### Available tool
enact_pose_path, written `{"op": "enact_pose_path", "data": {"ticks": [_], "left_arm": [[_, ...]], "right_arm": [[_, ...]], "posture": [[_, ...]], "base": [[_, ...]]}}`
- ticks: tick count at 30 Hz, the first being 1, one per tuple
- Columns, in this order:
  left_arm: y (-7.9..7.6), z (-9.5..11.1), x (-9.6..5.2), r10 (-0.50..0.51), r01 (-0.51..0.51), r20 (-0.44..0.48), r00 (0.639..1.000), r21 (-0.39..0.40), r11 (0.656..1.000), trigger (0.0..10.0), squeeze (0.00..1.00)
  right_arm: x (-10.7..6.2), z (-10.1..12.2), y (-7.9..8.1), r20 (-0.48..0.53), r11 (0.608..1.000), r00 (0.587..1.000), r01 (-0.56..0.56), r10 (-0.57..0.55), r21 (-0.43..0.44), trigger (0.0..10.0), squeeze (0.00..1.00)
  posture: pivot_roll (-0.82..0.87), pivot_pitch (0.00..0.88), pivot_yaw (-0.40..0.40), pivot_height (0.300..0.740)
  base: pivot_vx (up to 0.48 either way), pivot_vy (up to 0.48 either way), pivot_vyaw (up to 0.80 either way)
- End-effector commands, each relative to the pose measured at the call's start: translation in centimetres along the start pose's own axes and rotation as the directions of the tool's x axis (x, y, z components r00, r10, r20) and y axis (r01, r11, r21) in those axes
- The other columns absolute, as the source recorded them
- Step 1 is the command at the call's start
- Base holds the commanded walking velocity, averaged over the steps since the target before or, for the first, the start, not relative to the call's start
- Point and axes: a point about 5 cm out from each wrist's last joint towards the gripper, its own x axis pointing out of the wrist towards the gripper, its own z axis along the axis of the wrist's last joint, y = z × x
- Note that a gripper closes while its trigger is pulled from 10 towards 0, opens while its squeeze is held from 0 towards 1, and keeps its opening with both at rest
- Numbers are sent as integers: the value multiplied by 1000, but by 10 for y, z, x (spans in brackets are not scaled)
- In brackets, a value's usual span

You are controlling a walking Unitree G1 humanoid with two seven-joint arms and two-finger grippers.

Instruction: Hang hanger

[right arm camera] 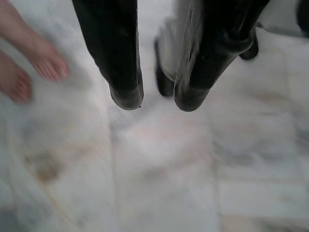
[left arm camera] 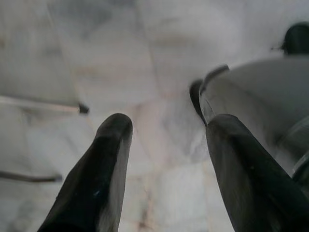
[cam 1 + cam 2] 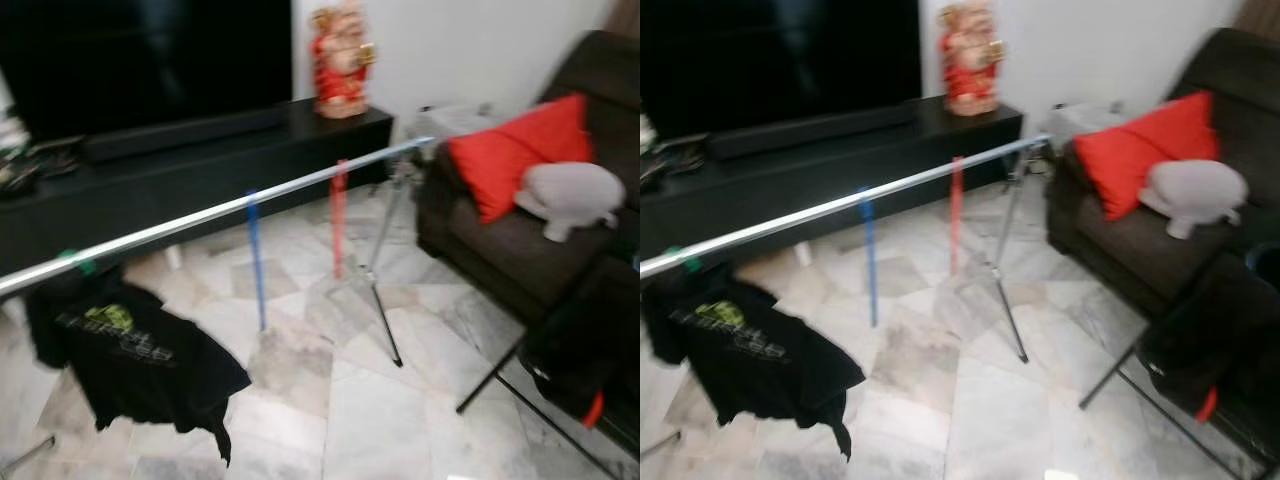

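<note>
Rail [image 3: 230, 208] near-left to far-right (shirt [image 3: 125, 355] hung)

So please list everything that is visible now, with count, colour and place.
rail: 1, silver, across the room on stand legs
shirt: 1, black, hanging at the rail's left end
hangers: 1 blue, 1 red, on the rail
TV bench: 1, black, behind the rail
figurine: 1, red, on the bench
sofa: 1, dark, right
cushion: 1, red, on the sofa
plush: 1, grey, on the sofa
feet: 2, bare, on the floor
left hand: open, over the floor
right hand: open, over the floor
</note>
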Motion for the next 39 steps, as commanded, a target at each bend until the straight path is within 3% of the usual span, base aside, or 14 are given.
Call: {"op": "enact_pose_path", "data": {"ticks": [1, 26, 39], "left_arm": [[8, -14, -3, 23, -23, -36, 999, -5, 1000, 10000, 0], [7, -15, -4, 23, -24, -30, 999, -25, 999, 10000, 0], [8, -13, -3, 23, -24, -26, 999, -37, 999, 10000, 0]], "right_arm": [[0, 4, 8, 9, 1000, 1000, -19, 19, 12, 10000, 0], [0, 3, 8, 16, 1000, 1000, -18, 18, 16, 10000, 0], [0, 6, 9, 38, 999, 999, -14, 12, 42, 10000, 0]], "posture": [[123, 0, 30, 740], [123, 0, 31, 740], [122, 0, 30, 740]], "base": [[0, 0, -756], [0, 0, -742], [237, 0, 0]]}}
